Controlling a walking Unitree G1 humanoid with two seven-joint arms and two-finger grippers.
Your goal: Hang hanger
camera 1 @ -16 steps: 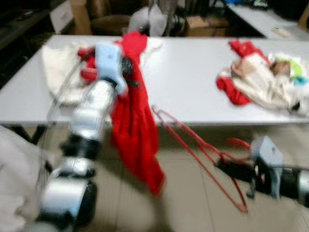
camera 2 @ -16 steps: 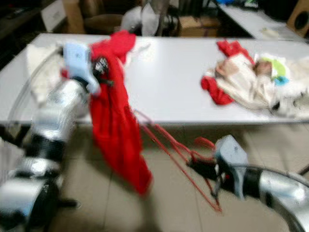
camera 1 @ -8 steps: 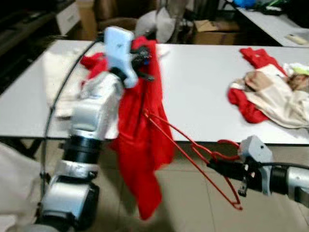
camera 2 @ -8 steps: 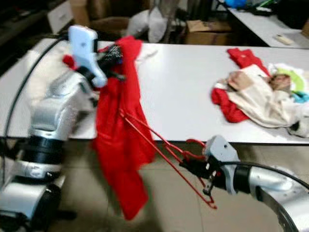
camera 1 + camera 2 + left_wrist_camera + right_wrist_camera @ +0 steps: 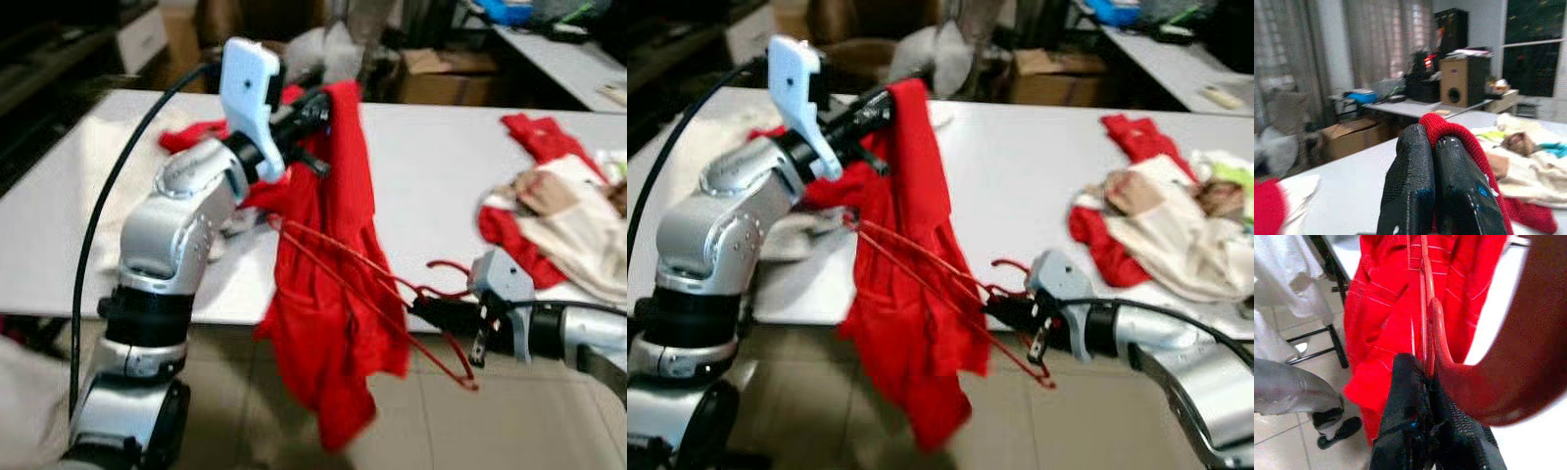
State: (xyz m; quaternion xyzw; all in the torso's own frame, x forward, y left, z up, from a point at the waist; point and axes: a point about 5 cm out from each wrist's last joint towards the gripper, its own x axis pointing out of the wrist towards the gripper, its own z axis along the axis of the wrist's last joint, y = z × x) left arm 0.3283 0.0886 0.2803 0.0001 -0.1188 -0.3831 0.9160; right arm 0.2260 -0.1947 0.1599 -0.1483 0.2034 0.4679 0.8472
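Observation:
A red garment (image 5: 328, 294) hangs from my left gripper (image 5: 323, 106), which is raised over the white table (image 5: 421, 166) and shut on the cloth's top edge (image 5: 1449, 129). A red wire hanger (image 5: 372, 294) reaches across the front of the garment from the right. My right gripper (image 5: 423, 308) is shut on the hanger's neck just below its hook (image 5: 1444, 347), in front of the table's near edge. In the right wrist view the hanger's wires (image 5: 1422, 293) run in front of the red fabric (image 5: 1381, 333).
A pile of red and cream clothes (image 5: 558, 215) lies on the table's right side, and white and red cloth (image 5: 196, 137) behind my left arm. Boxes (image 5: 441, 73), a fan and another table stand beyond. Tiled floor (image 5: 509, 411) lies below.
My left gripper has lifted the garment higher and rightward. The right gripper has pushed the hanger left, further across the cloth. The camera has shifted too.

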